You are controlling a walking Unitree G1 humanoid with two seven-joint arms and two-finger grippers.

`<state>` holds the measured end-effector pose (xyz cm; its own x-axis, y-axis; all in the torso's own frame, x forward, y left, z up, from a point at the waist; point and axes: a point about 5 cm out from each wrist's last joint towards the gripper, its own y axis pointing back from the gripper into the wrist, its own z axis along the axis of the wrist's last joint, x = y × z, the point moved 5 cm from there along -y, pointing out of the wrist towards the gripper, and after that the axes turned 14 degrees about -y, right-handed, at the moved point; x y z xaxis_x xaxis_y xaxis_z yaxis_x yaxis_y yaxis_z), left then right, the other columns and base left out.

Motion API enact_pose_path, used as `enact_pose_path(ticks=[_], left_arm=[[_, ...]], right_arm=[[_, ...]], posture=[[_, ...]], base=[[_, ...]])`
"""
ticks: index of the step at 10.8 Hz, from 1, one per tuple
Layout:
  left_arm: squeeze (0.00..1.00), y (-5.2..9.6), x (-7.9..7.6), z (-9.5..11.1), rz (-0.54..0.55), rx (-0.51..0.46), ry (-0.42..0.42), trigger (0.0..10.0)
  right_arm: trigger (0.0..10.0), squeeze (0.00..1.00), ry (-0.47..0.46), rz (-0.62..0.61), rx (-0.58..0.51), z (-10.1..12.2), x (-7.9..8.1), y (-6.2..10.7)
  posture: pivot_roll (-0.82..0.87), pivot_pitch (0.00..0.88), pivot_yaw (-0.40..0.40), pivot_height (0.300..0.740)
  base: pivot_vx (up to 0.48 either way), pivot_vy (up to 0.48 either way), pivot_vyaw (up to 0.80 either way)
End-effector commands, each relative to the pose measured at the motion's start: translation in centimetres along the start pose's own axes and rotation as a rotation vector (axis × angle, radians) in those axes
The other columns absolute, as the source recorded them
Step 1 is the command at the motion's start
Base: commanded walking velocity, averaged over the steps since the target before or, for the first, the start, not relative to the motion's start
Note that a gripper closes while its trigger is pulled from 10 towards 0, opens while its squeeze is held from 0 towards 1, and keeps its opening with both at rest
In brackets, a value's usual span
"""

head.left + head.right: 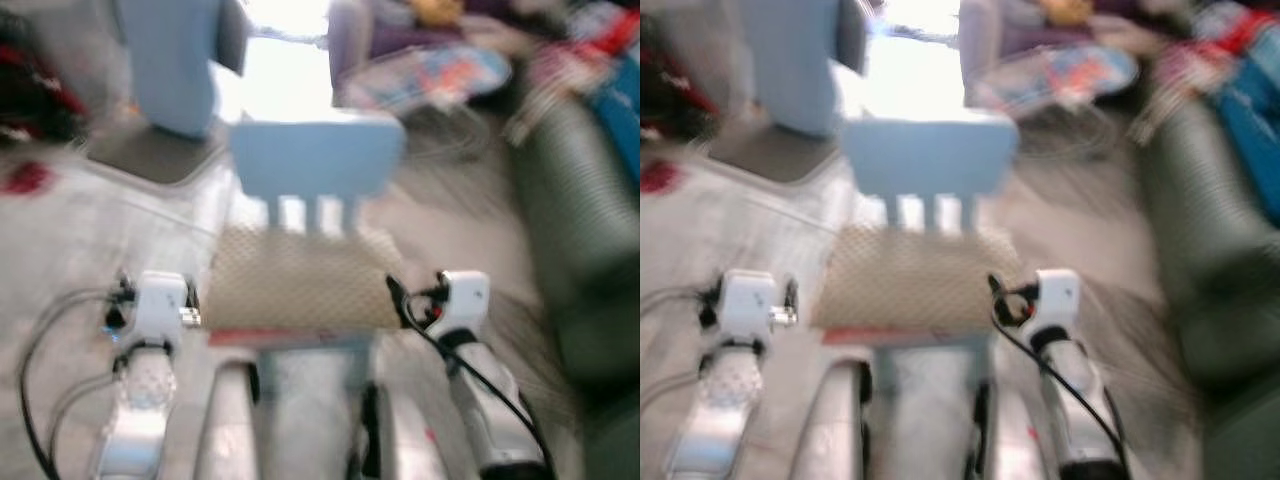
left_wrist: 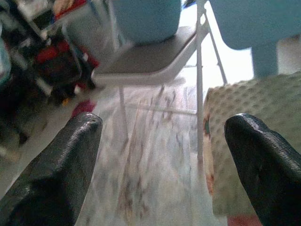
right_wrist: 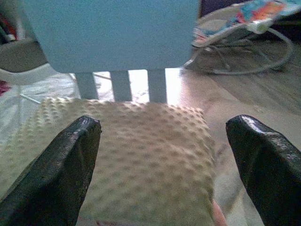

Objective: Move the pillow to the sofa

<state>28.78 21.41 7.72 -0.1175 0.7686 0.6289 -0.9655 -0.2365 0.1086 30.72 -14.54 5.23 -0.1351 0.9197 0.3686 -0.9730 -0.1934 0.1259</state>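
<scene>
Pillow [image 1: 295, 280], beige, dimpled, likely soft and light, lies on the small blue chair [image 1: 318, 160] between the left tool [image 2: 162, 155] and right tool [image 3: 162, 165], both spread apart, best squeezed at its side edges.

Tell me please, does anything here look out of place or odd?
The beige dotted pillow lies on the seat of a small light blue chair, not on the sofa, and covers the whole seat. Both grippers, left and right, are open beside it. Nothing looks spilled or broken.
</scene>
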Motion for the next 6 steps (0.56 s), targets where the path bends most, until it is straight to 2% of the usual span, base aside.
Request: enact_pose_path(ticks=[1, 2, 5, 6], left_arm=[[0.00, -0.14, -0.03, 0.91, 0.006, -0.027, -0.010, 10.0], [0.00, -0.32, 0.01, 0.81, 0.008, -0.020, -0.017, 10.0], [0.00, -0.41, 0.00, 0.68, 0.009, -0.015, -0.016, 10.0], [0.00, -0.46, -0.05, 0.68, 0.006, -0.014, -0.018, 10.0]], right_arm=[[10.0, 0.00, 0.003, 0.001, -0.017, 0.60, -0.22, -0.02], [10.0, 0.00, -0.001, 0.009, -0.015, 0.55, -0.10, -0.06], [10.0, 0.00, -0.012, 0.019, -0.014, 0.42, 0.05, 0.07], [10.0, 0.00, -0.016, 0.020, -0.014, 0.44, 0.03, 0.12]], posture=[[0.05, 0.130, -0.060, 0.620], [0.04, 0.129, -0.057, 0.620], [0.04, 0.139, -0.055, 0.570], [0.04, 0.141, -0.056, 0.570]], base=[[0.000, 0.000, 0.00], [0.000, 0.000, 0.00], [0.000, 0.000, 0.00], [0.000, 0.000, 0.00]])
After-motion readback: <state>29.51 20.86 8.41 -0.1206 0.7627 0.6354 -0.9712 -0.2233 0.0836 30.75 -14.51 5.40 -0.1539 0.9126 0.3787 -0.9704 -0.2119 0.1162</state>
